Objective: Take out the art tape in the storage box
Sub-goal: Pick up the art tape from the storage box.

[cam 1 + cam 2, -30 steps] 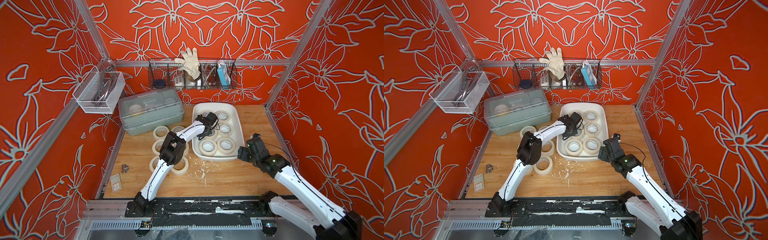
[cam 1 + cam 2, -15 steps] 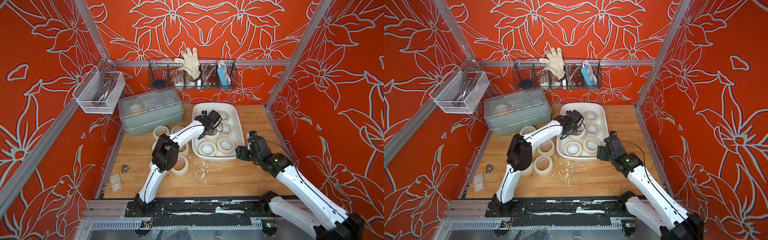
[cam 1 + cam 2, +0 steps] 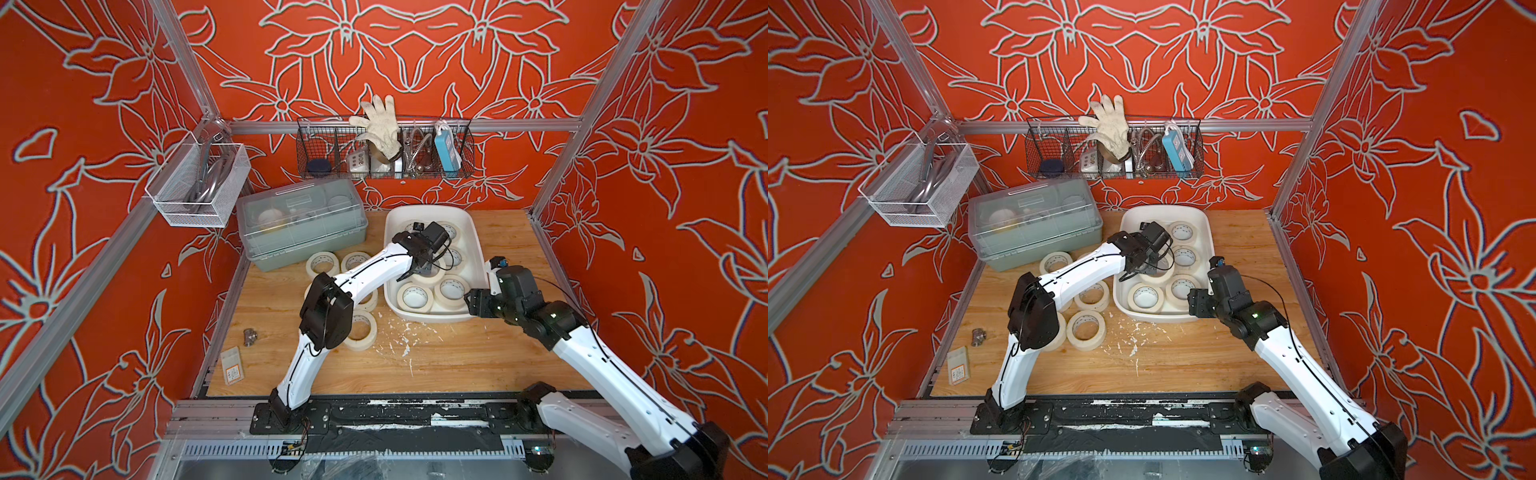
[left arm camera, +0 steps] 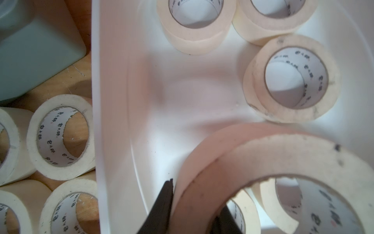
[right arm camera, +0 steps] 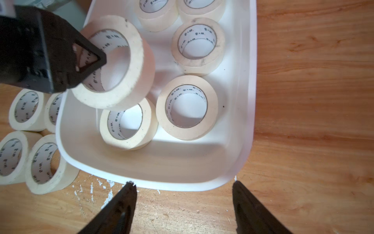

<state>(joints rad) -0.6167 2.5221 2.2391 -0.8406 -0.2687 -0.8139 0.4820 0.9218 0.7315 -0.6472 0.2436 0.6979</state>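
One art tape roll (image 5: 135,52) is about to be clamped at its wall by the left gripper (image 4: 194,210), inside the storage box (image 5: 162,162). Five more rolls (image 5: 212,109) are seen flat inside. The right gripper (image 5: 183,183) is held spread just outside the box.

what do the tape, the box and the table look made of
tape: likely matte cream paper on a printed white card core, edges scuffed.
box: glossy white plastic, judging by sheen and rounded moulded corners.
table: wood or wood-look board, grain showing.
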